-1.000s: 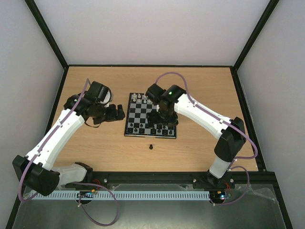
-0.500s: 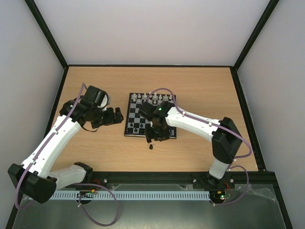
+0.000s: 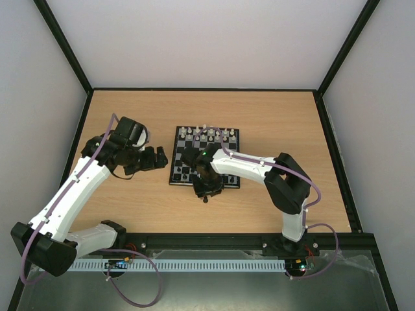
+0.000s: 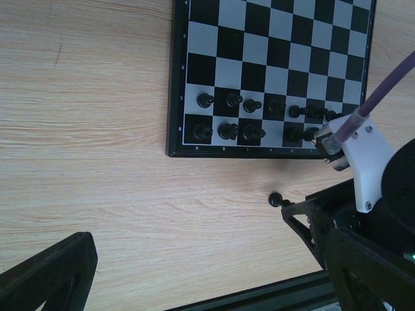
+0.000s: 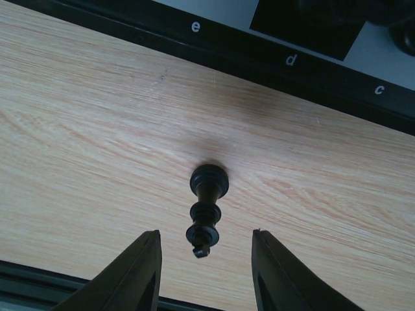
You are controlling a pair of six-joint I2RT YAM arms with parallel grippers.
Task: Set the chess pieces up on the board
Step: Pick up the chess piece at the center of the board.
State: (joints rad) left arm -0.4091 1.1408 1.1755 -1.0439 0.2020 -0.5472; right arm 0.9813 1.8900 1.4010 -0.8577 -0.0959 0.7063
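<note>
The board (image 3: 185,155) lies flat at mid-table. White pieces (image 3: 209,133) line its far side and black pieces (image 4: 246,120) fill its near two rows. One black piece (image 5: 207,207) stands alone on the wood just off the board's near edge, and shows in the top view as the lone black piece (image 3: 205,199). My right gripper (image 5: 204,234) is low over it, jaws open on either side with a gap on each side. My left gripper (image 3: 157,157) hovers open left of the board with nothing in it; both fingers show in its wrist view.
The right arm (image 3: 253,168) lies across the board's near right part and hides some squares. A black frame rail (image 3: 207,238) runs along the table's near edge, close behind the lone piece. Bare wood lies left of the board under the left arm.
My right gripper moved from above the board down to the near side, over the lone black piece, and its jaws narrowed. The left arm drew back slightly to the left.
</note>
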